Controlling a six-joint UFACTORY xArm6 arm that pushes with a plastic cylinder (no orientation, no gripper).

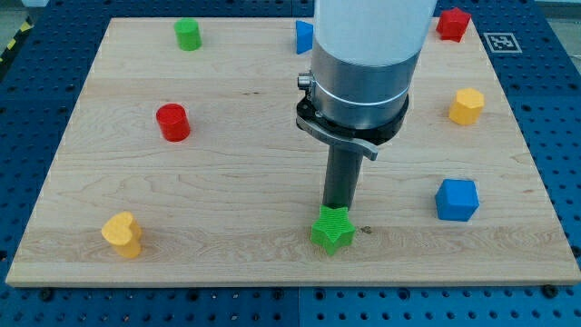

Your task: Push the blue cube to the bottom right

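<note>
The blue cube point(456, 200) sits on the wooden board point(227, 191) at the view's lower right. My tip point(339, 208) is at the lower middle of the board, just above the green star block point(332, 230) and touching or nearly touching it. The blue cube is well to the right of my tip, apart from it. The arm's white and grey body point(363, 64) comes down from the view's top and hides part of the board behind it.
A green cylinder point(188, 34) is at the top left, a red cylinder point(172, 123) at the left, a yellow heart block point(123, 234) at the bottom left. A blue block point(303, 36) is partly hidden by the arm. A red block point(453, 24) and a yellow hexagon block point(467, 106) are at the right.
</note>
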